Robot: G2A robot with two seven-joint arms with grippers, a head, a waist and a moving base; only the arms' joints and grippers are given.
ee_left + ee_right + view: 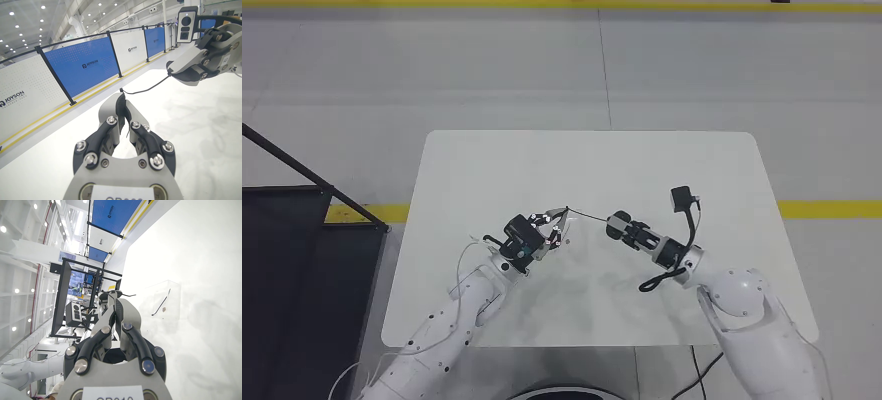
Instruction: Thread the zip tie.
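Observation:
A thin black zip tie (147, 89) stretches between my two grippers above the white table (692, 180). My left gripper (122, 96) is shut on it, with the small square head (121, 90) poking out past the fingertips and a thin black end (128, 133) hanging below the pads. The strap curves across to my right gripper (171, 73), which is shut on its other end. From above, the left gripper (554, 226) and right gripper (610, 222) face each other near the table's middle, with the zip tie (587, 214) between them. In the right wrist view, the right gripper (115, 301) is shut, with a black strand (130, 295) beyond its tips.
A clear box (166, 298) lies on the table with another black zip tie (160, 307) inside. A black-framed barrier (292, 170) stands beyond the table's left edge. Bare table surface surrounds both grippers.

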